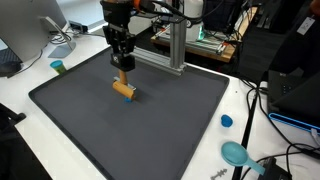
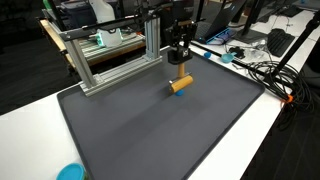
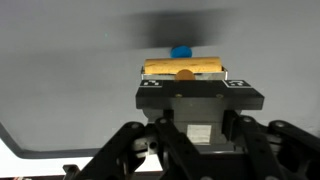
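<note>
1. In an exterior view, your pincer (image 1: 122, 77) points straight down over the mat (image 1: 160, 135), clenched on the handle of a wooden roller. The roller lies level at the fingertips, in the part of the mat near the edge that runs along the frame (image 1: 165, 42). You cannot tell here whether it rests on the mat or hangs just above it. A cup (image 1: 57, 67) stands off the mat past its far left corner. A cap (image 1: 226, 121) and a scoop (image 1: 236, 153) lie on the table (image 1: 20, 100) beside the mat's right edge.

2. In an exterior view, the pincer (image 2: 180, 72) again stands upright with the roller (image 2: 181, 84) at its tips. The roller sits near the mat's (image 2: 150, 135) far edge, just beyond the end of the frame (image 2: 110, 58). A teal disc (image 2: 70, 172) shows at the near left corner, off the mat.

3. In the wrist view, the roller (image 3: 165, 67) lies crosswise beyond the fingers, and the pincer (image 3: 185, 78) is shut on its handle. A blue bit (image 3: 181, 51) shows just past the roller; whether it belongs to the roller cannot be told. The mat's edge curves at lower left.
</note>
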Action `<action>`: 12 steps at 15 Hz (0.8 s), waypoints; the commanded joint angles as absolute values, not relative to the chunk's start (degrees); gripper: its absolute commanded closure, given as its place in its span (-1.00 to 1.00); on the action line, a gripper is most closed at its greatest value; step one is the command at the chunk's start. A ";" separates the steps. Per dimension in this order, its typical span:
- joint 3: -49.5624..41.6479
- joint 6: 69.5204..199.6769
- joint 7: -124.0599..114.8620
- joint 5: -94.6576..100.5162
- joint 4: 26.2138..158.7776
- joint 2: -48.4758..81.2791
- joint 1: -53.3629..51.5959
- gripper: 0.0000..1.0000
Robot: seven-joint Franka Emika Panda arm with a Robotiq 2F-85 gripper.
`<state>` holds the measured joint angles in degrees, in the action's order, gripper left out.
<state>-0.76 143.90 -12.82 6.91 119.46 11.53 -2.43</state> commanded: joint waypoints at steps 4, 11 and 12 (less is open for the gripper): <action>-1.63 142.25 -14.51 8.08 117.09 14.56 -3.00 0.56; -2.92 136.60 -16.03 9.56 114.94 16.54 -3.46 0.56; -2.77 135.27 -15.47 9.45 114.78 16.41 -3.37 0.56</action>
